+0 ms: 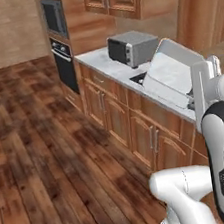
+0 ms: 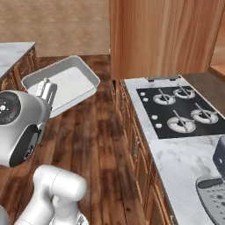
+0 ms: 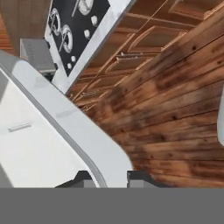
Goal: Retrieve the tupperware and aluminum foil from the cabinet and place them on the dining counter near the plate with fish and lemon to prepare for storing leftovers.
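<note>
Hand view | end effector [image 3: 106,177] clamped on tupperware [image 3: 65,127] rim | tub tilted above wooden floor [image 3: 175,109]

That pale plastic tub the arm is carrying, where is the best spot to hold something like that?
By its rim, as now. The tupperware is shallow and wide, too broad to span, but its thin flared edge fits between two fingers. In the hand view the pincer comes over the rim from a short side, one finger inside, one outside.
</note>
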### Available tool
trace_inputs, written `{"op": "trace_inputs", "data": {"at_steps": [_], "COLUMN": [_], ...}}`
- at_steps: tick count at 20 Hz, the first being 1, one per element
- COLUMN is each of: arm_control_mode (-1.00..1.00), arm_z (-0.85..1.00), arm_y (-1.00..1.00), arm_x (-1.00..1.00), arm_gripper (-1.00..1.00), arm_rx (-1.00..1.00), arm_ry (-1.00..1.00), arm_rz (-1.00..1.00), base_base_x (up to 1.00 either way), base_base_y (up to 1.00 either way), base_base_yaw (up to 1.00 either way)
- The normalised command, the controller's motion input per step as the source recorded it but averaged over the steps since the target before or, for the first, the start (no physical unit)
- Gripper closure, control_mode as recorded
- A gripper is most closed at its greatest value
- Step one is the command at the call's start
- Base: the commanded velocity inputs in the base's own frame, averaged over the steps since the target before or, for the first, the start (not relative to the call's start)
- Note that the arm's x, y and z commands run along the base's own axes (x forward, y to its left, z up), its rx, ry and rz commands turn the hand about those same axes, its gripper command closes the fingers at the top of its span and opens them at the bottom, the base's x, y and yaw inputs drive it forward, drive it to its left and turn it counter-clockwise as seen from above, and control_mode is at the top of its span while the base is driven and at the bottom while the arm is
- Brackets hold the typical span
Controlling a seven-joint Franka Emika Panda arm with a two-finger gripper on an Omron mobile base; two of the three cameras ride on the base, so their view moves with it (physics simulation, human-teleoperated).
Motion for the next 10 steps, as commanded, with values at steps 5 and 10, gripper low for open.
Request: {"op": "trace_inputs", "data": {"at_steps": [5, 10], "arm_control_mode": [1.0, 1.0], "arm_z": [0.0, 0.0], "arm_y": [0.0, 0.0], "arm_x": [0.0, 0.0], "arm_gripper": [1.0, 1.0], "arm_rx": [0.0, 0.0], "arm_ry": [0.0, 0.0], "arm_rz": [0.0, 0.0], "base_base_x": [0.53, 0.83], "base_base_y": [0.05, 0.32], "base_base_yaw": [0.76, 0.59]}}
